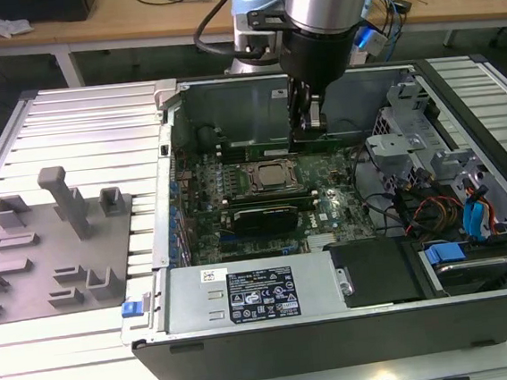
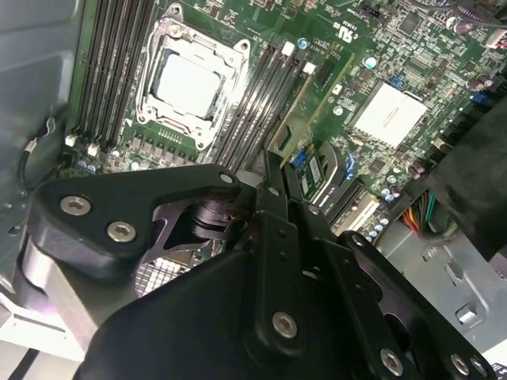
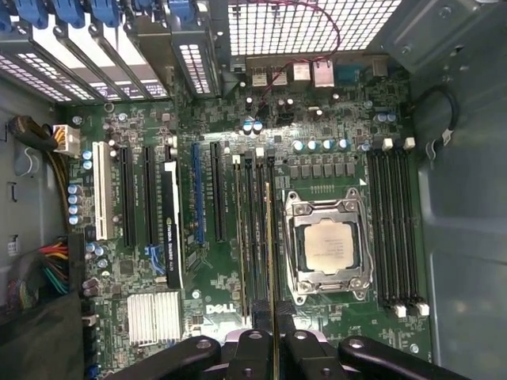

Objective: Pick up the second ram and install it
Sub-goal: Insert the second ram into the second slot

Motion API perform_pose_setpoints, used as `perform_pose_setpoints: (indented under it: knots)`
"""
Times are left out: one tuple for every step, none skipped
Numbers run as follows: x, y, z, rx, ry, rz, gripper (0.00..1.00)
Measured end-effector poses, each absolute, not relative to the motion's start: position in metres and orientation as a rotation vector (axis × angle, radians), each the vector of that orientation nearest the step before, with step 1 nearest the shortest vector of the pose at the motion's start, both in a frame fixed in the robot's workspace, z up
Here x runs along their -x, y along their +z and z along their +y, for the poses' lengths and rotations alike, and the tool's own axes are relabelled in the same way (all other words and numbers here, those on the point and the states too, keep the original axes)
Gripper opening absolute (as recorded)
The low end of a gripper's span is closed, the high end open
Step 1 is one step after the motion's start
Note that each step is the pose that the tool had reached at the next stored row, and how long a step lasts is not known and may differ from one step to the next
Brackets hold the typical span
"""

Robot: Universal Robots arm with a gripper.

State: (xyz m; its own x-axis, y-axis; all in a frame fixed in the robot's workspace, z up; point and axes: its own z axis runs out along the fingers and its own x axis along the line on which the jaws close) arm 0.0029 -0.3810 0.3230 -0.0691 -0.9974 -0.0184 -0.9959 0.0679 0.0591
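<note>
My gripper (image 1: 306, 124) hangs inside the open computer case, low over the motherboard (image 1: 327, 210) just behind the CPU socket (image 1: 270, 178). It is shut on the second ram (image 3: 270, 253), a thin dark strip seen edge-on in the first wrist view, running along the black memory slots (image 3: 252, 237) beside the CPU socket (image 3: 329, 245). In the second wrist view the ram (image 2: 317, 99) slants out from between the fingers of the gripper (image 2: 269, 178), over the slots (image 2: 261, 95) next to the socket (image 2: 190, 83). Whether the strip touches a slot I cannot tell.
A grey moulded tray (image 1: 52, 245) lies on the slatted table at the exterior view's left. A power supply (image 1: 246, 294) fills the case's near side. Drive bays and cables (image 1: 452, 198) crowd the exterior view's right. More memory slots (image 3: 396, 229) lie beyond the socket.
</note>
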Motion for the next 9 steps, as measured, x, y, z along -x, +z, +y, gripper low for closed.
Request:
perform_pose_setpoints:
  knots:
    - [-0.0029, 0.3223, -0.381, -2.125, -0.087, -2.276, 0.13]
    - [-0.0029, 0.3212, -0.381, -2.125, -0.087, -2.276, 0.13]
    - [-0.0029, 0.32, -0.381, -2.125, -0.087, -2.276, 0.13]
    - [-0.0029, 0.3193, -0.381, -2.125, -0.087, -2.276, 0.13]
    - [-0.0029, 0.3185, -0.381, -2.125, -0.087, -2.276, 0.13]
    - [-0.0029, 0.318, -0.381, -2.125, -0.087, -2.276, 0.13]
    - [-0.0029, 0.3176, -0.381, -2.125, -0.087, -2.276, 0.13]
    - [-0.0029, 0.3166, -0.381, -2.125, -0.087, -2.276, 0.13]
    - [-0.0029, 0.3157, -0.381, -2.125, -0.087, -2.276, 0.13]
